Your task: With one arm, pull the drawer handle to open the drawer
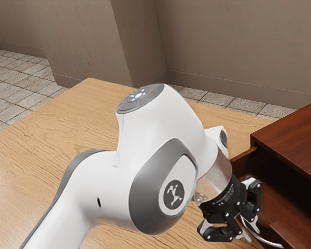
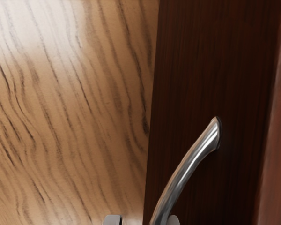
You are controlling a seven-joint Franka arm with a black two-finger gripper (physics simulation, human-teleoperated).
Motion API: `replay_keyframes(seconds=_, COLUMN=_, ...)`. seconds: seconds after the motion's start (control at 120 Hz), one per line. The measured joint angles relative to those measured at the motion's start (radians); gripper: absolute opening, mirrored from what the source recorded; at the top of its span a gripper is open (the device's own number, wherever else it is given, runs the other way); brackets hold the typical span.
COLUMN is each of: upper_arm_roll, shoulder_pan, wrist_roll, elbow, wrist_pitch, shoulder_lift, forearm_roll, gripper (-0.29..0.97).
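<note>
A dark wooden cabinet (image 1: 295, 132) stands at the exterior view's right. Its drawer (image 1: 246, 162) is slid a little way out toward the arm. A curved metal handle (image 1: 264, 239) (image 2: 192, 159) is fixed to the dark drawer front (image 2: 215, 70). My black gripper (image 1: 243, 231) (image 2: 143, 220) is at that handle, low at the drawer front, open around it. In the wrist view the handle's near end runs down between my two fingertips (image 2: 113, 219).
The light wooden table (image 1: 52, 135) stretches away to the exterior view's left, and my own white arm (image 1: 160, 155) covers its middle. Tiled floor and beige walls lie beyond it.
</note>
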Motion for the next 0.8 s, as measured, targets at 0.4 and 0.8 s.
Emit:
replay_keyframes(seconds=0.4, upper_arm_roll=0.036, shoulder_pan=-0.032, wrist_roll=-0.004, elbow=-0.030, wrist_pitch=-0.013, shoulder_lift=0.000, forearm_roll=0.020, gripper=0.01)
replay_keyframes(seconds=0.8, upper_arm_roll=0.057, shoulder_pan=-0.065, wrist_roll=-0.008, elbow=-0.058, wrist_pitch=-0.024, shoulder_lift=-0.006, forearm_roll=0.035, gripper=0.01)
